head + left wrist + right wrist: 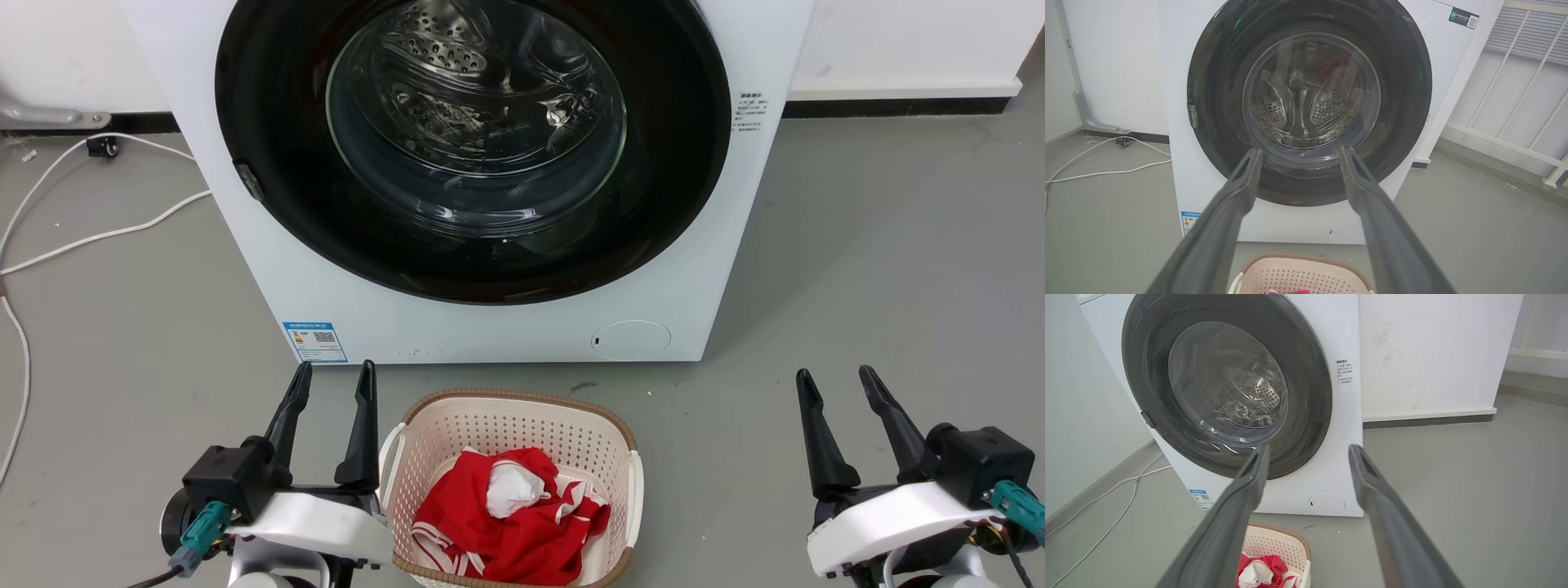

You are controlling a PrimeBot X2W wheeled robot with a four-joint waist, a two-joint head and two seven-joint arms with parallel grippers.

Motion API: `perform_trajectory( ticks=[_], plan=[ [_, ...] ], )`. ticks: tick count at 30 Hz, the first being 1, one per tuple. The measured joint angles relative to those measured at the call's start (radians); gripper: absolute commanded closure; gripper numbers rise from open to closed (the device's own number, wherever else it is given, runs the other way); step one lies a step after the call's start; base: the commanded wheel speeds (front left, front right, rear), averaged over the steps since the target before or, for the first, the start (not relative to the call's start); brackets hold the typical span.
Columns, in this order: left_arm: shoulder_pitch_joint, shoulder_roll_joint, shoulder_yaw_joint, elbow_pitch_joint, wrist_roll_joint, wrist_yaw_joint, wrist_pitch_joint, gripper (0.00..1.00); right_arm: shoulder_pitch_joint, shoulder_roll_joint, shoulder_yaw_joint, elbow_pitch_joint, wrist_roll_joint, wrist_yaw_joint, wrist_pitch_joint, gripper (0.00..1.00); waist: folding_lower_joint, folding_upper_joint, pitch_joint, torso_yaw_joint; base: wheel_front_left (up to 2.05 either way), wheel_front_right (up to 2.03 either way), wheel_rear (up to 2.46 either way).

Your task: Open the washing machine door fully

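Grey floor (857, 269); door (473, 147) shut. Left gripper (335, 371), right gripper (834, 376): jaws released. Risk: slipping off glossy rim, or clipping basket (424, 416).

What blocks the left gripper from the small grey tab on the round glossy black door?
Nothing visible, probably yes: the open left gripper faces the door and tab across bare grey floor; the cream perforated basket sits to the gripper's right.
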Motion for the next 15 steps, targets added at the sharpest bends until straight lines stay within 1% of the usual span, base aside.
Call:
perform_trajectory(
  ticks=[15],
  plan=[
    [0.005, 0.003, -0.014, 0.005, 0.113, 0.011, -0.031, 0.0, 0.01, 0.0, 0.003, -0.011, -0.124, 0.0, 0.004, 0.0, 0.0, -0.0001, -0.008, 0.002, 0.0, 0.0, 0.0]
  ],
)
